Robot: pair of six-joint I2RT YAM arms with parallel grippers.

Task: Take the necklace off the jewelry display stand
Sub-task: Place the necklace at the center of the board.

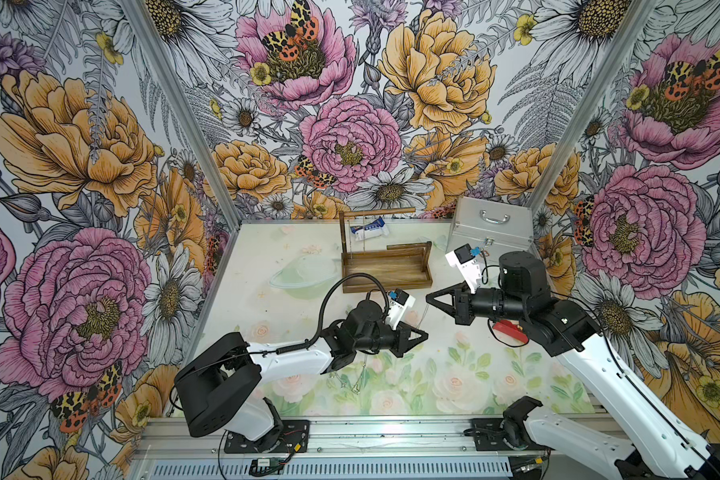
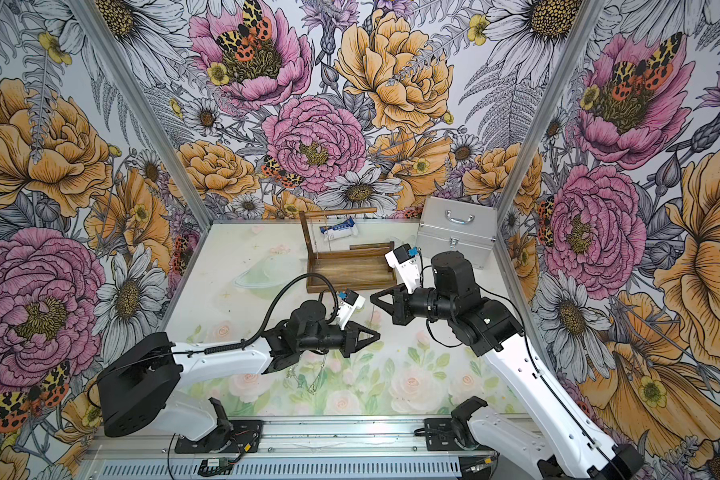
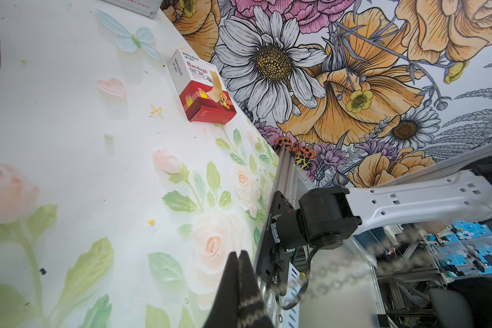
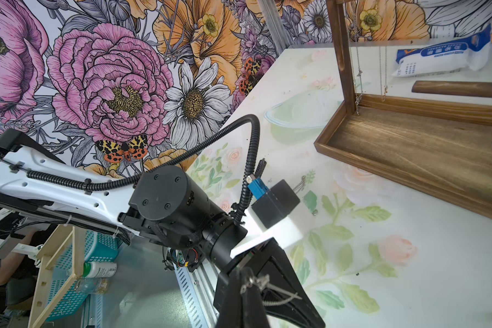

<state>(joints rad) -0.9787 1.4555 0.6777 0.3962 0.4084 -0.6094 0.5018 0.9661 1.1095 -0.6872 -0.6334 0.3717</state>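
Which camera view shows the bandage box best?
The left wrist view: the whole red and white bandage box lies unobstructed, its label readable. In a top view only a red edge shows beneath the right arm. The right wrist view misses it.

Floral walls (image 1: 350,124), pastel rose-print tabletop (image 1: 453,374)

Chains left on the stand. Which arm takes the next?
Right, likely: right gripper is nearer the jewelry display stand, wrist view facing the hanging chains; left gripper points away. Right seems to pinch a loose chain, though.
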